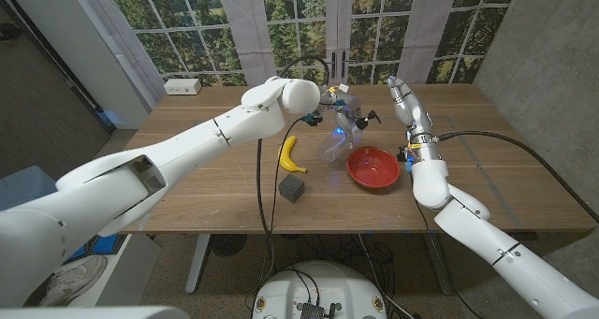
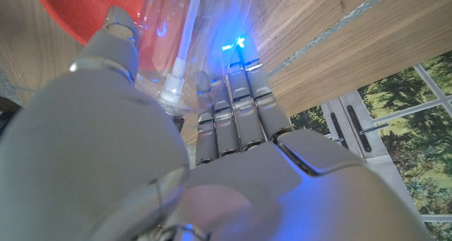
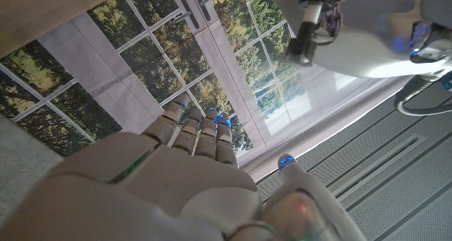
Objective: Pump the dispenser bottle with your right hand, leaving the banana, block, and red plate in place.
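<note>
The clear dispenser bottle (image 1: 342, 137) stands tilted just beyond the red plate (image 1: 373, 167), its black pump head (image 1: 371, 120) pointing right. My left hand (image 1: 324, 108) grips the bottle from the left. In the left wrist view my left hand (image 2: 233, 128) wraps the clear bottle (image 2: 176, 50), with the red plate (image 2: 70, 15) behind it. My right hand (image 1: 402, 98) is raised just right of the pump, fingers straight, holding nothing and apart from the pump. The right wrist view shows my right hand (image 3: 191, 163) and the pump head (image 3: 304, 39) a short way off. The yellow banana (image 1: 292, 153) and dark grey block (image 1: 293, 188) lie left of the plate.
A white box (image 1: 182, 86) sits at the table's far left corner. A black cable (image 1: 261, 183) hangs over the front edge near the block. Windows stand behind the wooden table (image 1: 487, 183), and a grey wall is at the right.
</note>
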### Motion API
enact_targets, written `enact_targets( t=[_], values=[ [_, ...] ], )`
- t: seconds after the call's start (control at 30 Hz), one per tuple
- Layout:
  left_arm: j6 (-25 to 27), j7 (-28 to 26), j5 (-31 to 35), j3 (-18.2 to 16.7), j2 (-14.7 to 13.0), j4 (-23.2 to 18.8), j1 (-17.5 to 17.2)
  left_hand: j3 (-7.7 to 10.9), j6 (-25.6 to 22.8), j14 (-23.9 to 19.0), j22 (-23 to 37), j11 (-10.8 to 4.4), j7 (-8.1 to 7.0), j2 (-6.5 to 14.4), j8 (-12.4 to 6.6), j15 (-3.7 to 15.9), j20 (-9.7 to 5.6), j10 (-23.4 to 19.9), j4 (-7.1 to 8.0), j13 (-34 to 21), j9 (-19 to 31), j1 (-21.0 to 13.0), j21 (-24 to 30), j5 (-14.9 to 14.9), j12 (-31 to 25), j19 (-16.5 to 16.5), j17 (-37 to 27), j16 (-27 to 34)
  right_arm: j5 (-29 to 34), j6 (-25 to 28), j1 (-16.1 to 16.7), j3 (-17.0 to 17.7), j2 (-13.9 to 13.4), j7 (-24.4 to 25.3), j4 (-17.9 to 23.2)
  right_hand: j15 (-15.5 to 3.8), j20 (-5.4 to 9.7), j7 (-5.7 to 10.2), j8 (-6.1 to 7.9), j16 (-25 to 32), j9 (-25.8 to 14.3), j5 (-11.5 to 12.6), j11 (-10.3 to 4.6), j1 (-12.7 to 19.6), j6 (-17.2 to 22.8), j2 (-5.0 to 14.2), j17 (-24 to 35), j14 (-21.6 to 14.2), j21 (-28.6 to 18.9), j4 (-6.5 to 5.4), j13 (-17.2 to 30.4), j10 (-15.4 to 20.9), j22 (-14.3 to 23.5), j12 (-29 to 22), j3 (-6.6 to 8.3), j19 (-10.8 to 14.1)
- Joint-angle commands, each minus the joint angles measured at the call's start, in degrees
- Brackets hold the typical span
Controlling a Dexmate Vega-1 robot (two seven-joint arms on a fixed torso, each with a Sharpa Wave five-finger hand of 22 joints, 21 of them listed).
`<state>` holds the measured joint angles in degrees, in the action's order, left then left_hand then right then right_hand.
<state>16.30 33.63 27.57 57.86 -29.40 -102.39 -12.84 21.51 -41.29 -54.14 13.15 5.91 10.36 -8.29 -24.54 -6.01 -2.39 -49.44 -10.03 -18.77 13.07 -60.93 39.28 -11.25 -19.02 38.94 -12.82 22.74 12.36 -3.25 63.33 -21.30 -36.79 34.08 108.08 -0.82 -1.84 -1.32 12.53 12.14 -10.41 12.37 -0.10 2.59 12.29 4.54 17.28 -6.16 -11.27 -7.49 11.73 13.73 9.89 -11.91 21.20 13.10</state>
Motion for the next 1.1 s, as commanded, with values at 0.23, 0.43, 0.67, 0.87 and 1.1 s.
enact_targets(
  t=[0.23, 0.43, 0.67, 0.87, 1.1],
  values=[
    [-0.21, -0.76, 1.68, -0.95, 0.52, -0.94, -1.39, -0.36, -12.83, -14.78, 0.23, -13.66, -8.47, 14.85, 0.70, 19.81, -8.22, -14.22, -0.14, -4.25, -0.07, -14.74, 1.11, -0.25, 0.14, -0.39, -8.66, 1.35, -1.49, 0.98, -1.40, -1.91, -1.60, -6.78, 0.92, -0.04, -0.11, 0.11, -0.06, 0.42, -0.10, -0.39, -0.12, -0.59, 0.60, 2.38, 0.08, -0.28, -0.34, -0.37, 0.04, 0.30, 0.05, -0.39, 0.07, 0.30],
    [0.03, -1.47, 2.32, -1.16, 0.62, -1.32, -1.89, -0.45, -13.52, -14.87, 0.28, -13.48, -8.11, 14.69, 0.87, 19.80, -8.23, -14.59, -0.22, -4.00, -0.19, -14.87, 1.61, -0.29, 0.14, -0.38, -8.99, 1.50, -1.90, 4.13, -1.96, -2.73, -2.29, -9.45, 2.60, 0.25, -0.26, 0.07, -0.66, 0.17, -0.10, -0.45, -0.29, -1.20, -0.37, 2.41, 0.13, 0.64, -0.13, -0.83, 0.05, -0.31, 0.07, -0.06, -0.20, -0.12],
    [-0.02, -1.10, 2.49, -1.31, 0.58, -1.48, -1.95, -0.50, -14.01, -14.95, 0.32, -13.36, -7.86, 14.51, 1.19, 19.80, -8.27, -14.88, -0.29, -3.57, -0.33, -15.06, 2.20, -0.35, 0.28, -0.28, -9.28, 1.59, -2.61, 2.80, -3.49, -4.46, -2.33, -11.75, 1.29, 0.36, -0.26, 0.05, -0.90, 0.16, -0.11, -0.47, -0.21, -1.56, -0.76, 2.36, 0.15, 0.88, -0.11, -1.10, 0.06, -0.68, 0.08, 0.12, -0.42, -0.14],
    [0.35, -1.29, 3.23, -1.39, 0.36, -2.12, -2.27, -0.57, -14.25, -15.17, 0.33, -13.47, -7.94, 14.41, 1.42, 19.79, -8.32, -15.15, -0.27, -3.37, -0.42, -15.11, 2.57, -0.38, 0.30, -0.18, -9.47, 1.72, -2.42, 4.62, -3.86, -5.45, -2.70, -13.35, 2.36, 0.39, -0.31, 0.26, -1.02, 0.20, -0.12, -0.47, -0.15, -1.77, -0.92, 2.32, 0.16, 0.93, -0.05, -1.26, 0.06, -0.71, 0.09, 0.15, -0.58, -0.25],
    [0.56, -2.63, 3.53, -2.01, 0.22, -2.72, -3.30, -0.68, -15.12, -15.48, 0.36, -13.15, -7.58, 13.98, 1.68, 19.79, -8.58, -15.62, -0.42, -3.00, -0.58, -15.38, 3.24, -0.43, 0.32, -0.05, -9.78, 1.89, -1.55, 4.22, -4.12, -6.53, -2.95, -13.39, 2.59, 0.67, -0.16, 0.42, -1.80, -0.15, -0.11, -0.33, 0.19, -2.26, -2.87, 2.35, 0.18, 2.31, 0.26, -1.75, 0.06, -2.11, 0.10, 0.67, -1.01, -1.21]
  ],
)
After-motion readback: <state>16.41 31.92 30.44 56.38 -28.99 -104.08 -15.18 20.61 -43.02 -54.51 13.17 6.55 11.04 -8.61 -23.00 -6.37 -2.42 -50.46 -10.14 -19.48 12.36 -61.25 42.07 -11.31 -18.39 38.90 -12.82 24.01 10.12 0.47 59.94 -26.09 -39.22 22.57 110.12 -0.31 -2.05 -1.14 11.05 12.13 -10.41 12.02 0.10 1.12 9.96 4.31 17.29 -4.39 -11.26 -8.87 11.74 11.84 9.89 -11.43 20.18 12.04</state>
